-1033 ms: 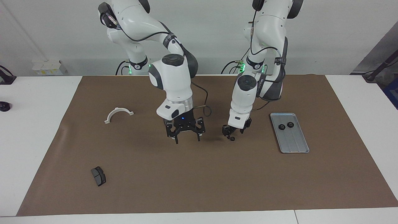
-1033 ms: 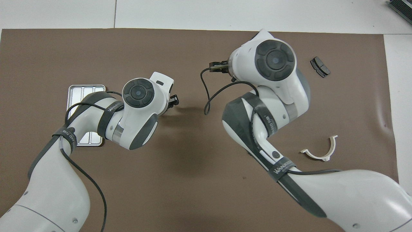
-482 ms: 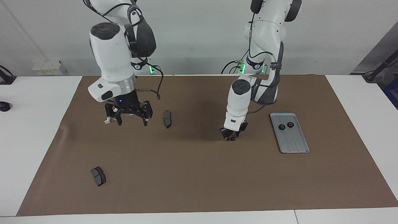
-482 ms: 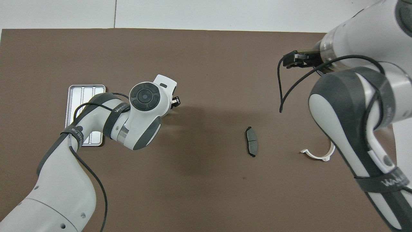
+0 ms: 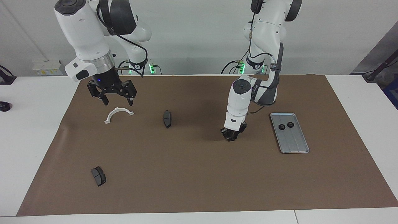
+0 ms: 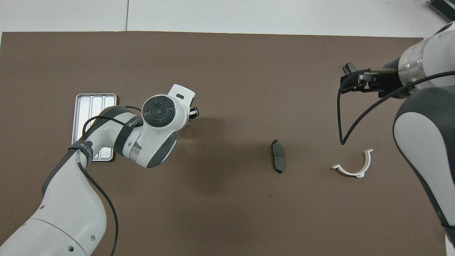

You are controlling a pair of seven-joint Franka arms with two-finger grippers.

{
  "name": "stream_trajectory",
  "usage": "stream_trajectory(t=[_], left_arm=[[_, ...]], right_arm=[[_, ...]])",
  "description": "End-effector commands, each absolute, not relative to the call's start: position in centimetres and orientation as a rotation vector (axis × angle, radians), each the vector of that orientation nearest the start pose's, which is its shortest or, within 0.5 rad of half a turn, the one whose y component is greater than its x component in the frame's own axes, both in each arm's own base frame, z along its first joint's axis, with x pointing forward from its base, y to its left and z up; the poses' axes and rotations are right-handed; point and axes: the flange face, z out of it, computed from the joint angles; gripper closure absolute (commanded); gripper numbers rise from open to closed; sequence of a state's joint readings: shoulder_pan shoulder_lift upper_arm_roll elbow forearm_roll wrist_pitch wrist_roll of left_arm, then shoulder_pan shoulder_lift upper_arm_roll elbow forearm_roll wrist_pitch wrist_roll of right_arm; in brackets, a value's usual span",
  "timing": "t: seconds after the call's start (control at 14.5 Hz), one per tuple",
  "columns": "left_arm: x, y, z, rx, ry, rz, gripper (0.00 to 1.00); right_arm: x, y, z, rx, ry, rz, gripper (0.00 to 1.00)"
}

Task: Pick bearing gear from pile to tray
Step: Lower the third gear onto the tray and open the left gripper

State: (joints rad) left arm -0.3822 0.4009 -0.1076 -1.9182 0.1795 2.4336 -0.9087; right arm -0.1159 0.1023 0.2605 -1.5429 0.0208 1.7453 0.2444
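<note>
My left gripper [image 5: 230, 137] is down on the brown mat beside the tray [image 5: 303, 146], its fingertips drawn together on a small black bearing gear that they mostly hide. In the overhead view only the left gripper's tip [image 6: 193, 113] shows past the wrist. Two black gears [image 5: 282, 127] [image 5: 290, 124] lie in the silver grooved tray, at its end nearer the robots. The right gripper [image 5: 114, 100] hangs open and empty, raised over the white half-ring bracket [image 5: 118, 114]. The pile is spread out as loose parts.
One dark brake pad [image 5: 167, 119] lies mid-mat between the bracket and my left gripper; another brake pad [image 5: 98, 176] lies farther from the robots toward the right arm's end. In the overhead view, the left arm covers much of the tray [image 6: 94, 101].
The right arm has swung up and away from mid-mat toward its own end, uncovering a brake pad. The left gripper's fingers have closed in on the gear.
</note>
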Motion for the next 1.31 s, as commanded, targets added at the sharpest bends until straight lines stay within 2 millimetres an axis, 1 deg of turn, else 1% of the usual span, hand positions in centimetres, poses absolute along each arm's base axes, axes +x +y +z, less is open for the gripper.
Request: stream_trajectory(t=[0.0,0.07,0.14,0.21,0.28,0.34,0.41,0.48,0.62,0.69,0.76,0.83,0.9,1.03,1.17,1.24], left_arm=[[56.3,-29.5,29.3,-3.104,-0.476,-0.256,1.0],[56.6,-29.4,29.8,-3.09,-0.478,-0.238,1.0],[57.3,-29.3,31.1,-3.073,-0.483,-0.226,1.0],[58.3,-28.4,32.5,-3.057,-0.507,-0.217,1.0],[59.2,-26.1,34.0,-3.043,-0.548,-0.224,1.0],[59.6,-23.7,37.0,-3.045,-0.562,-0.26,1.0],[59.9,-20.7,38.6,-3.041,-0.553,-0.242,1.0],[60.4,-17.9,39.8,-3.051,-0.544,-0.206,1.0],[61.3,-11.6,40.8,-3.087,-0.445,-0.155,1.0],[61.7,-8.5,40.7,-3.101,-0.404,-0.139,1.0],[61.7,-5.5,40.0,-3.115,-0.362,-0.125,1.0],[61.6,-3.1,39.6,-3.134,-0.308,-0.137,1.0],[61.1,-1.5,38.8,-3.141,-0.268,-0.15,1.0],[60.4,0.2,36.7,-3.139,-0.249,-0.194,1.0],[59.8,1.0,34.6,-3.141,-0.175,-0.2,1.0],[59.7,1.9,33.8,-3.141,-0.161,-0.195,1.0]], right_arm=[[57.9,7.9,58.9,-3.051,0.155,-0.103,0.0],[57.7,8.0,58.6,-3.052,0.157,-0.096,0.0],[57.6,8.0,58.5,-3.053,0.158,-0.094,0.0],[57.5,8.0,58.5,-3.054,0.162,-0.096,0.0],[57.4,7.9,58.3,-3.055,0.165,-0.092,0.0],[57.5,7.8,58.3,-3.055,0.167,-0.092,0.0],[57.6,7.3,58.5,-3.054,0.174,-0.102,0.0],[57.7,6.8,58.5,-3.053,0.184,-0.102,0.0],[57.6,5.9,58.7,-3.054,0.204,-0.094,0.0],[57.7,5.7,58.7,-3.056,0.201,-0.095,0.0],[57.6,5.6,58.7,-3.057,0.194,-0.096,0.0],[57.6,5.5,58.6,-3.058,0.194,-0.089,0.0],[57.4,5.3,58.8,-3.062,0.198,-0.076,0.0],[57.2,4.4,58.9,-3.065,0.21,-0.047,0.0],[57.3,3.2,58.9,-3.078,0.16,-0.052,0.0],[57.2,2.6,59.3,-3.078,0.153,-0.055,0.0]])
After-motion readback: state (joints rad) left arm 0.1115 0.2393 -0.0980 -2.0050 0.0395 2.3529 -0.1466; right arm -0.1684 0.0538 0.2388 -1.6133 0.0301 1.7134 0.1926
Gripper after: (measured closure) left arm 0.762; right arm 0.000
